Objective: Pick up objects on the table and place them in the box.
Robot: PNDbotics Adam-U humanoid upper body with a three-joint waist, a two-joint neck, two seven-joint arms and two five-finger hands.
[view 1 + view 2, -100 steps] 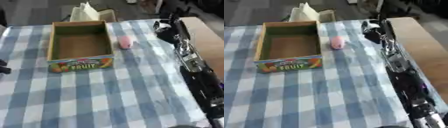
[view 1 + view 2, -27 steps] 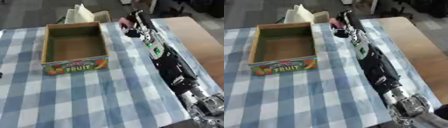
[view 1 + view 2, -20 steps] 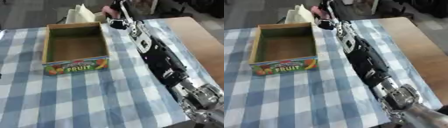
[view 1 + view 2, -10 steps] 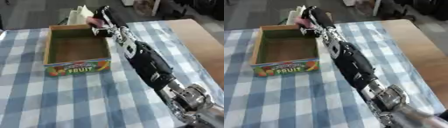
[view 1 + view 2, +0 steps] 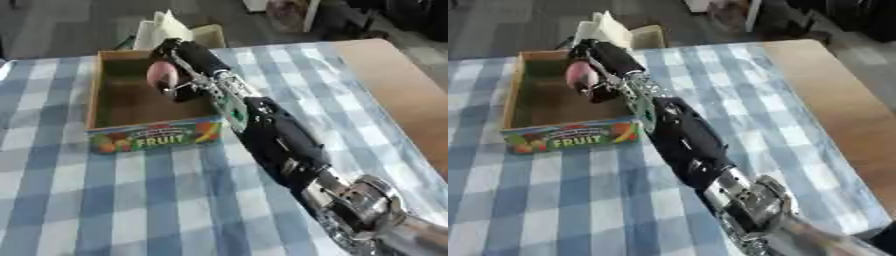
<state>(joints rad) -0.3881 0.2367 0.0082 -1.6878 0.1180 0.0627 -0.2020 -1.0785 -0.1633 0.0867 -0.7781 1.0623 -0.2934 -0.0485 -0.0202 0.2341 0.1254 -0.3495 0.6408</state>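
The robot's right arm stretches diagonally from the lower right corner across the worktop (image 5: 52, 200), its black, silver-jointed links running up to the right hand (image 5: 179, 60), which hangs over the open box (image 5: 109, 97). The fingers (image 5: 166, 47) are curled round a small, smooth, rounded pink object (image 5: 162, 75), held above the box's inside about midway across and towards its far end; whether it touches the box floor cannot be told. A silver, ring-shaped joint shows large near the bottom edge, and a green patch sits on the forearm just below the wrist.

The box is a shallow cardboard tray, brown inside, its near wall printed with bright fruit pictures and the word FRUIT. It stands on a blue-and-white checked cloth that covers most of the worktop; bare brown wood shows at the right edge (image 5: 833, 95). Behind the box, just past its far wall, stands a pale cardboard holder with white, pointed paper sheets (image 5: 605, 27) sticking up.

The left hand shows in neither view.
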